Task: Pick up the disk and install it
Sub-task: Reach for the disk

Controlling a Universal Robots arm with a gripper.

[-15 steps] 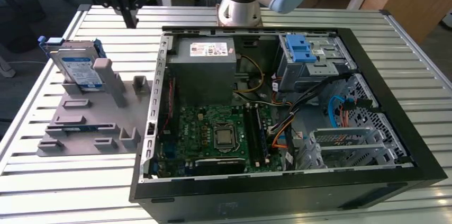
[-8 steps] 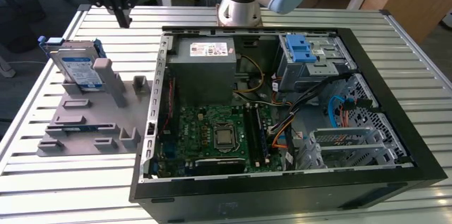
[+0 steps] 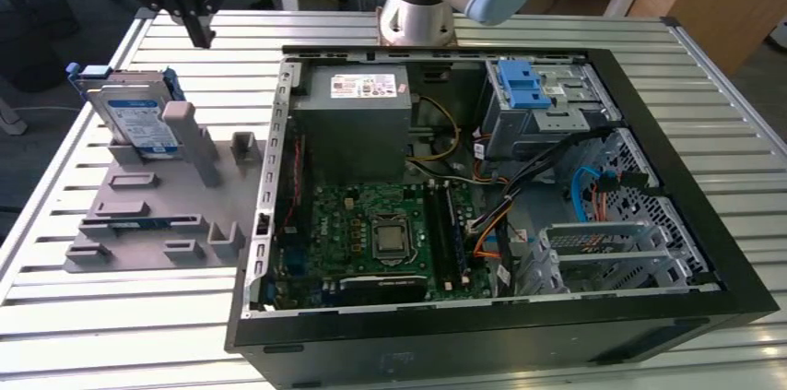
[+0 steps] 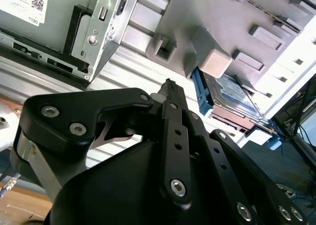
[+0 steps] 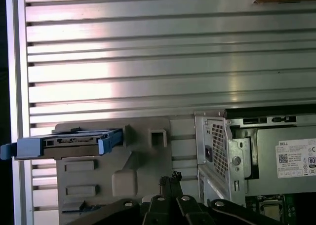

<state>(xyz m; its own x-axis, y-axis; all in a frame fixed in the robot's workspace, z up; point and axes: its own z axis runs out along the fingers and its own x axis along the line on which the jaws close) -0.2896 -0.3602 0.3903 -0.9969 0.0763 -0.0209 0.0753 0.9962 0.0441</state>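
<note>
Your gripper (image 3: 201,36) hangs in the air above the table (image 3: 123,316). Its two black fingers are pressed together tip to tip and nothing is caught between them. The second wrist view shows the gripper (image 4: 170,89) clenched the same way, and so does the first wrist view (image 5: 173,178).

The disk (image 3: 138,118) is below the gripper and a little toward the exterior view's left of it, well clear of the fingertips and untouched. It stands on edge, leaning back, in a slot of the grey holder (image 3: 147,224) that lies flat on the table. Its labelled face points outward and blue rails run along its sides. In the first wrist view you see the disk (image 5: 74,142) edge-on in the holder (image 5: 143,161), apart from the gripper's tips. In the second wrist view the disk (image 4: 232,94) pokes out past one of the holder's posts.

On the gripper's other side, toward the exterior view's right and lower down, the open computer case (image 3: 492,344) rests on the table. Of its parts, the grey power supply box (image 3: 363,100) is nearest the gripper. The silver drive cage (image 3: 529,86) with its blue latch sits farther off, and the green motherboard (image 3: 381,224) lies deeper in the case.
</note>
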